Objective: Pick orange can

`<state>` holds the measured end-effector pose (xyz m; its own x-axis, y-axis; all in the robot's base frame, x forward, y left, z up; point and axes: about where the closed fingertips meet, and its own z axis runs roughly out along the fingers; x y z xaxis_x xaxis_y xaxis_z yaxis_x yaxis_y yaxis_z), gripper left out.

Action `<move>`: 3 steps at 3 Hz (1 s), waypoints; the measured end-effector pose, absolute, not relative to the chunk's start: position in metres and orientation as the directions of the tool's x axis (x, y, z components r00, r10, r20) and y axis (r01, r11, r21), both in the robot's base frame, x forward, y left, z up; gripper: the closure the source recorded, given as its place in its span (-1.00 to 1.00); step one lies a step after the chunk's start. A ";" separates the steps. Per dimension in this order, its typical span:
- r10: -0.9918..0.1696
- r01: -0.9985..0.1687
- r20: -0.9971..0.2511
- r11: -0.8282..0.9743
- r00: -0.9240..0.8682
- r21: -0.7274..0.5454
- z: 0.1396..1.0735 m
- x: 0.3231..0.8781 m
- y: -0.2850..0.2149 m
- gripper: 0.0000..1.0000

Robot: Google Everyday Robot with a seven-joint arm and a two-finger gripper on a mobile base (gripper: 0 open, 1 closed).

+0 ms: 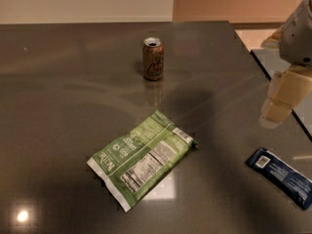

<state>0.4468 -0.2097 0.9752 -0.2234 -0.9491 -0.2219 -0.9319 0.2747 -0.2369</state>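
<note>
Fingers (279, 112) well right of orange can (153, 59)

Our cream-white two-finger tool (276, 110) hangs at the right edge of the frame, below our grey rounded wrist (300, 30), tipped down-left.
</note>
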 end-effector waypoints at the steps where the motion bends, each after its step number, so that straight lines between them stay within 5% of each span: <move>1: -0.932 -0.930 -0.286 0.291 -0.222 -0.225 0.967 0.469 -0.193 -1.00; 3: -0.853 -0.902 -0.457 0.379 -0.253 -0.207 0.947 0.525 -0.158 -1.00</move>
<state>0.5248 -0.1577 0.9467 -0.2530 -0.8526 -0.4572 -0.9021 0.3786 -0.2070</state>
